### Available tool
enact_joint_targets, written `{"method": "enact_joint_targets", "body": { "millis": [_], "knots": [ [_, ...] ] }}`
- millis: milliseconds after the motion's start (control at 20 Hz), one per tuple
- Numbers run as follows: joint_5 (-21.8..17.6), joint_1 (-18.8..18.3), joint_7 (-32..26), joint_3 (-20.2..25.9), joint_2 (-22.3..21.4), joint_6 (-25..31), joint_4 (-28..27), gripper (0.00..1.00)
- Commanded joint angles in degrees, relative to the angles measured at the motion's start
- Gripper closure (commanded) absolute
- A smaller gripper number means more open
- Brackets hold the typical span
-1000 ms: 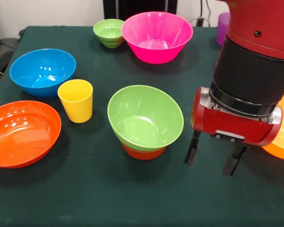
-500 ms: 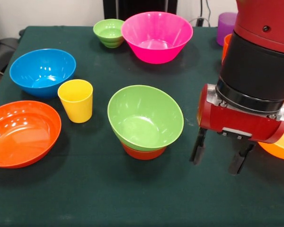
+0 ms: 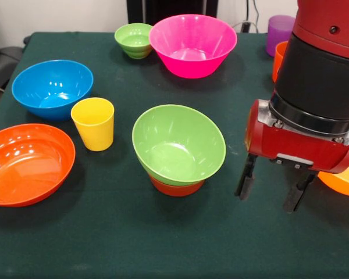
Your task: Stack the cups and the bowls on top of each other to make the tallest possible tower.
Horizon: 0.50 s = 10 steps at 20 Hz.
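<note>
We see the claw hanging over the dark green bench, its two black fingers spread apart with nothing between them. It sits to the right of the medium glossy green plastic bowl, which rests tilted on the small red-orange plastic bowl; these two form the only stack. Behind the arm, part of a large yellow-orange plastic bowl shows at the right edge. The yellow plastic tumbler stands upright beside the blue plastic bowl, near the shallow orange plastic bowl. At the far side we find the small ribbed green bowl just beside the large pink bowl, with the purple tumbler and a sliver of an orange tumbler by the arm.
</note>
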Motion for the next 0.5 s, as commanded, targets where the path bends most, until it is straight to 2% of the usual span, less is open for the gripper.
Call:
{"method": "enact_joint_targets", "body": {
  "millis": [50, 500],
  "knots": [
    [0.3, 1.1, 7.3, 2.0, 0.5, 2.2, 3.7, 0.00],
    [1.6, 1.4, 6.8, 1.2, -0.2, 3.6, 3.7, 0.00]
  ]
}}
